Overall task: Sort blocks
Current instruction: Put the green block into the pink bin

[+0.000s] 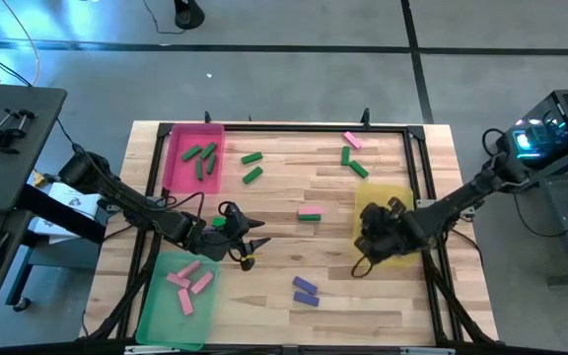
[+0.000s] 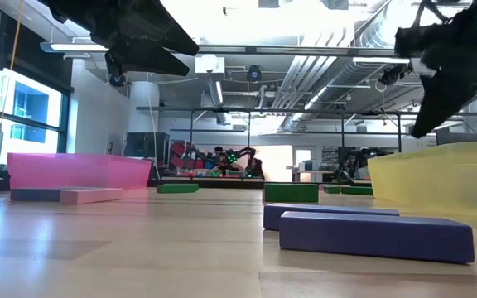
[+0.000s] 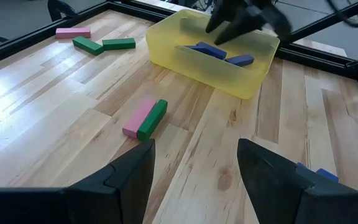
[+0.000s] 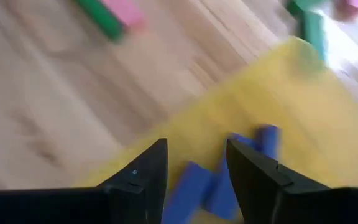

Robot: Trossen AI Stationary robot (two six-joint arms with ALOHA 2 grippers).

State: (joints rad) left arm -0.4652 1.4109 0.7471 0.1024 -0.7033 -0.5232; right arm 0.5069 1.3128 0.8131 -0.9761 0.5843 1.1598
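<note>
The blocks are small flat bars. Purple blocks (image 3: 207, 50) (image 4: 194, 186) lie in the yellow tray (image 1: 402, 197). My right gripper (image 4: 197, 165) (image 1: 371, 237) hangs open just above them, pointing steeply down, with nothing between its fingers. My left gripper (image 3: 194, 168) (image 1: 254, 244) stands open above bare table left of centre, aimed toward a pink and a green block (image 3: 145, 118) standing side by side on their long edges on the wood. Two purple blocks (image 1: 305, 292) (image 2: 375, 236) lie flat near the front edge.
A pink tray (image 1: 193, 158) at the far left holds green blocks. A green tray (image 1: 176, 296) at the near left holds pink blocks. Loose green blocks (image 1: 252, 168) (image 1: 353, 163) and a pink block (image 1: 352, 141) lie toward the far edge.
</note>
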